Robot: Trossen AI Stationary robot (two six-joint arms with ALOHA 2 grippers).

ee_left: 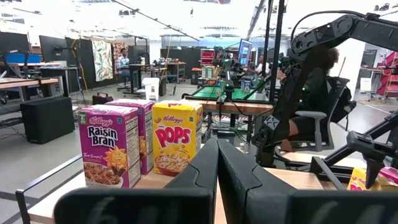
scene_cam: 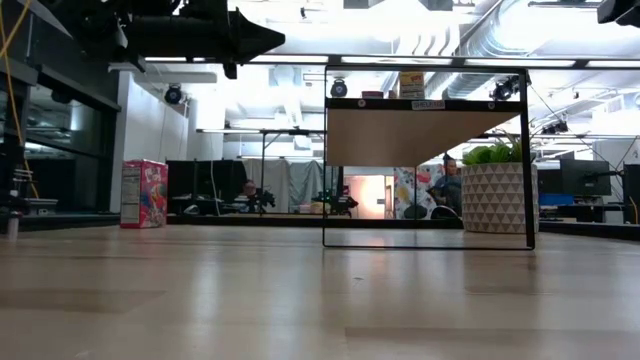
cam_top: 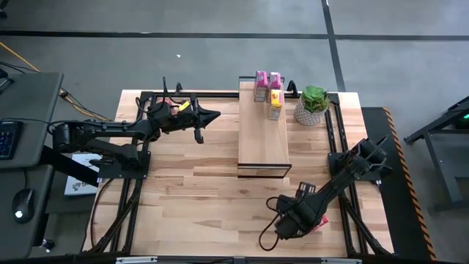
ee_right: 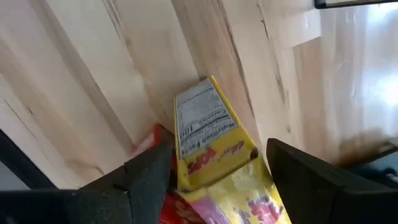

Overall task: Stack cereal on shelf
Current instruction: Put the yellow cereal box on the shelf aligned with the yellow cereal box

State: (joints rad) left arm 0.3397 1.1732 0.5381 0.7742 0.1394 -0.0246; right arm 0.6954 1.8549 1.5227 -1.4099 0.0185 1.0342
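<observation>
A large open workshop with a grey concrete floor (cam_top: 220,55) crossed by dark lines, and bright ceiling lights (scene_cam: 400,15) beside exposed ducts. A dark desk (cam_top: 26,103) with a keyboard (cam_top: 7,138) and mouse (cam_top: 23,203) stands beside the wooden table. Farther back are worktables (ee_left: 18,84), a black cabinet (ee_left: 46,118) and seated people (scene_cam: 447,185).

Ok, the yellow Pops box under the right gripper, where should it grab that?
Probably from above, across the yellow Pops box just below its nutrition panel: the open jaws of the right gripper straddle it. A red box crowds one side, so clearance there is tight. The left gripper waits beside the shelf.
</observation>
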